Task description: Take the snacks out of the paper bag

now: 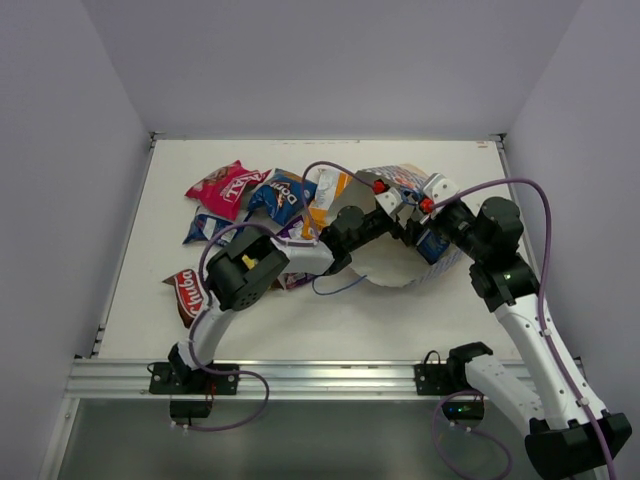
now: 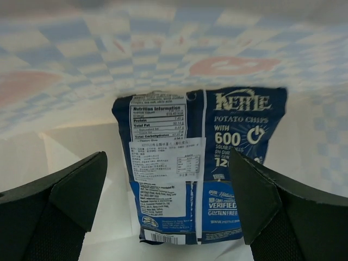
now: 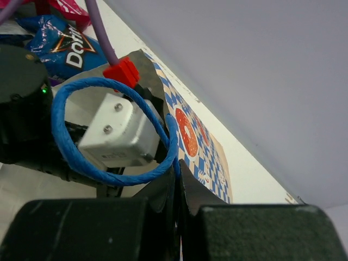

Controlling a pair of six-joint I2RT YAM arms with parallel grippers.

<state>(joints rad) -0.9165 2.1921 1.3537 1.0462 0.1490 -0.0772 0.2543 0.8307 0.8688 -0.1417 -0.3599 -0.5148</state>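
Observation:
The paper bag (image 1: pixel 405 178) lies on its side right of centre, blue-and-white checkered (image 3: pixel 209 157), mouth facing left. My left gripper (image 2: pixel 167 160) is inside it, open, its fingers either side of a dark blue Kettle chips packet (image 2: pixel 201 168) on the cream floor, not touching it. My right gripper (image 3: pixel 178 176) is shut on the bag's blue cord handle (image 3: pixel 70 163); in the top view it (image 1: pixel 443 228) sits at the bag's right side. Outside, to the left, lie a pink-red packet (image 1: pixel 225 186), a blue Doritos packet (image 1: pixel 281 195) and a red-brown chips bag (image 1: pixel 186 290).
Another blue packet (image 1: pixel 210 228) and an orange-white one (image 1: pixel 322 200) lie among the snacks left of the bag. The left arm (image 1: pixel 245 275) crosses the table's middle. Purple cables (image 1: pixel 520 185) loop above both arms. Walls close the table at back and sides.

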